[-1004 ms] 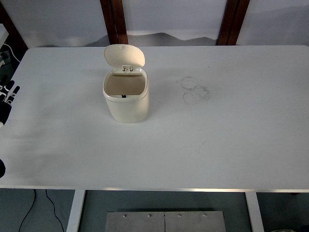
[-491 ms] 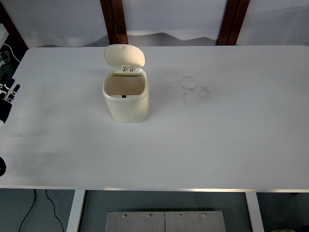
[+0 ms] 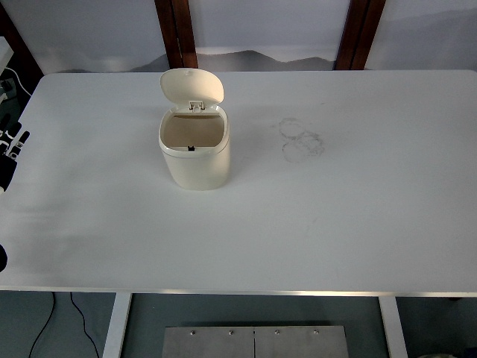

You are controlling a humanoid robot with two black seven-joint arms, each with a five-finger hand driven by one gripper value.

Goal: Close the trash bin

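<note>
A small cream trash bin [image 3: 196,160] stands upright on the white table [image 3: 335,224], left of centre. Its hinged lid [image 3: 192,86] is flipped up at the back, so the brown inside [image 3: 193,130] shows. Only part of my left hand [image 3: 10,148] shows at the picture's left edge, well to the left of the bin and apart from it. Its black-and-white fingers [image 3: 20,139] lie stretched out with nothing in them. My right hand does not show.
Faint ring-shaped smudges [image 3: 302,139] mark the tabletop right of the bin. Two dark wooden posts [image 3: 177,33] stand behind the table's far edge. A black cable [image 3: 52,317] hangs below the near left corner.
My left hand has stayed in place, so about as much of it shows at the edge. The bin and its lid have not moved.
</note>
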